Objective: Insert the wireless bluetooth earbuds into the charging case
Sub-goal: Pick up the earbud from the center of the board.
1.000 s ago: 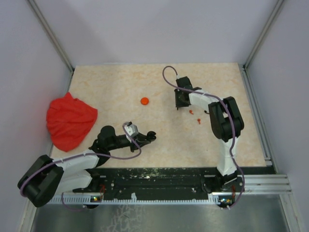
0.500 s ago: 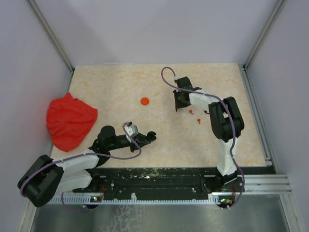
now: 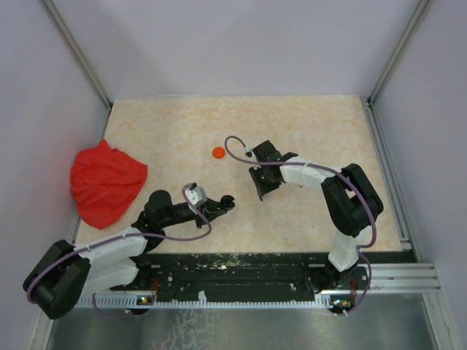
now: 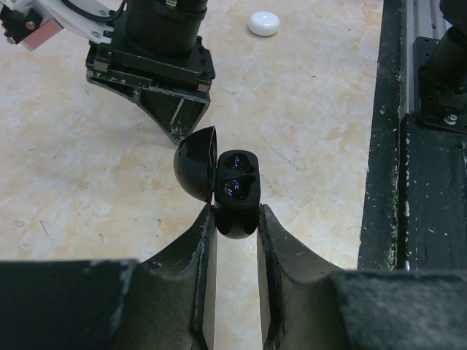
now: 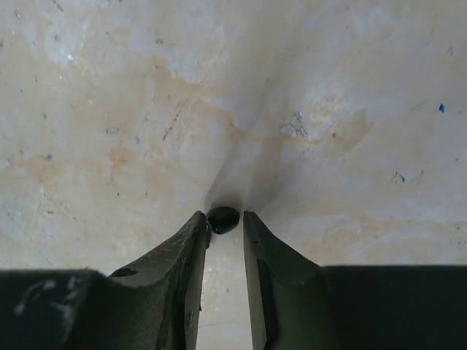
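Surface: a beige marbled desk [image 3: 306, 131], enclosed by pale walls [image 3: 241, 44] on three sides, with a black rail [image 3: 248, 270] along the near edge.

The left claw [image 4: 235, 210] is clamped on the black case [image 4: 237, 191], which sits left of centre, near the front of the desk. In the left wrist view the lid hangs open to the left, the wells face the camera, and the long axis runs in line with the fingers.

The right claw [image 5: 225, 216], just beside the case, pinches a black earbud [image 5: 223, 219] at its tips over bare desk.

A red cloth [image 3: 108, 182] lies at the left edge. An orange disc [image 3: 218, 152] sits behind, apart from both claws. Bare desk shows toward the far and right edges.
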Available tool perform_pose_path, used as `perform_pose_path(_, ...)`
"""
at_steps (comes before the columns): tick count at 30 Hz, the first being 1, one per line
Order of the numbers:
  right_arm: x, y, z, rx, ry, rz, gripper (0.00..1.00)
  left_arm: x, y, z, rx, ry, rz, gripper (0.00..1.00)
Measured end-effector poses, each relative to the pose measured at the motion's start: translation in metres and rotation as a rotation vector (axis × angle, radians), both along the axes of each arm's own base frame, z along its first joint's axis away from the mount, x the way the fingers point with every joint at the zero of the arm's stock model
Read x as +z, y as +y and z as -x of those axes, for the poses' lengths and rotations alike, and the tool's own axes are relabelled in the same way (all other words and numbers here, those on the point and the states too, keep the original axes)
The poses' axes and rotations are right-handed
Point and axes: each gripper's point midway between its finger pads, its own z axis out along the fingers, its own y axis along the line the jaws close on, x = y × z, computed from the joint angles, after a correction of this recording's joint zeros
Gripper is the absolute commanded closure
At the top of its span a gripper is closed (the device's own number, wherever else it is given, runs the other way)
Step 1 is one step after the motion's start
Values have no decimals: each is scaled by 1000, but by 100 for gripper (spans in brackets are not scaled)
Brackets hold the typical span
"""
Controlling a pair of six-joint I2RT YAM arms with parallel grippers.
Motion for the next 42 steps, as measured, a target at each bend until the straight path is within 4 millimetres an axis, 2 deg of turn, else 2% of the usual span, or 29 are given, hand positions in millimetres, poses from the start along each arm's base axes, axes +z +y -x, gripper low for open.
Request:
perform_pose_path(3, 3, -7, 10, 6, 11, 18, 66, 0, 0, -1, 5, 1, -1, 99)
perform_pose_path(10, 13, -17, 14, -35, -3, 65, 61, -1, 1, -3, 19, 2, -4, 99)
perform_pose_path(20, 11, 4, 32, -14, -9, 89, 57, -4, 3, -4, 33, 13, -15, 99)
perform_pose_path(38, 5, -31, 17, -106, -47, 211, 57, -1, 4, -5, 41, 5, -9, 99)
perform_pose_path(42, 3, -31, 22, -90, -27, 185, 57, -1, 4, -5, 41, 5, -10, 99)
